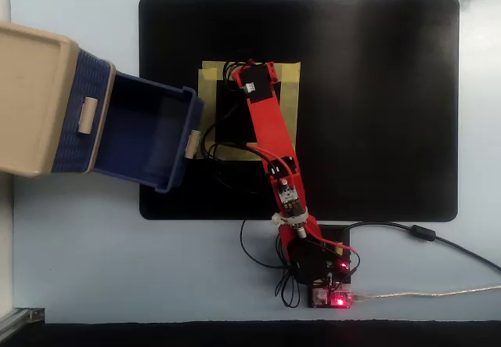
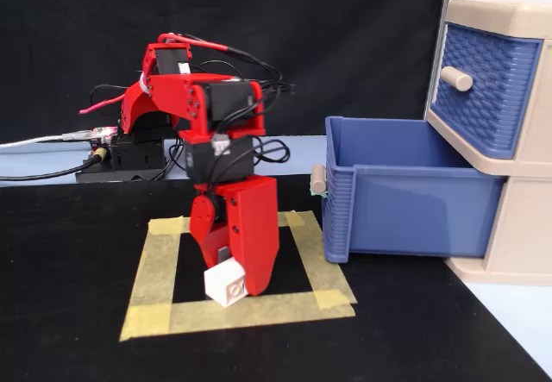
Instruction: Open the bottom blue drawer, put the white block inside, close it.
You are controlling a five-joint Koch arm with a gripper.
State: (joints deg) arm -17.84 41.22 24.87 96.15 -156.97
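The white block [image 2: 226, 284] with a red mark sits slightly tilted at the near edge of the yellow tape square [image 2: 155, 270] in the fixed view. My red gripper [image 2: 228, 289] points straight down with its jaws closed against the block at mat level. In the overhead view the gripper [image 1: 252, 77] covers the block. The bottom blue drawer [image 2: 414, 201] is pulled out and empty, to the right of the gripper; in the overhead view the drawer [image 1: 149, 135] lies to the left. The top blue drawer [image 2: 479, 89] is shut.
The beige drawer cabinet [image 1: 35, 96] stands at the left edge of the black mat [image 1: 376, 104] in the overhead view. The open drawer's knob [image 2: 317, 179] juts toward the arm. The arm's base and cables [image 1: 321, 272] sit at the mat's near edge.
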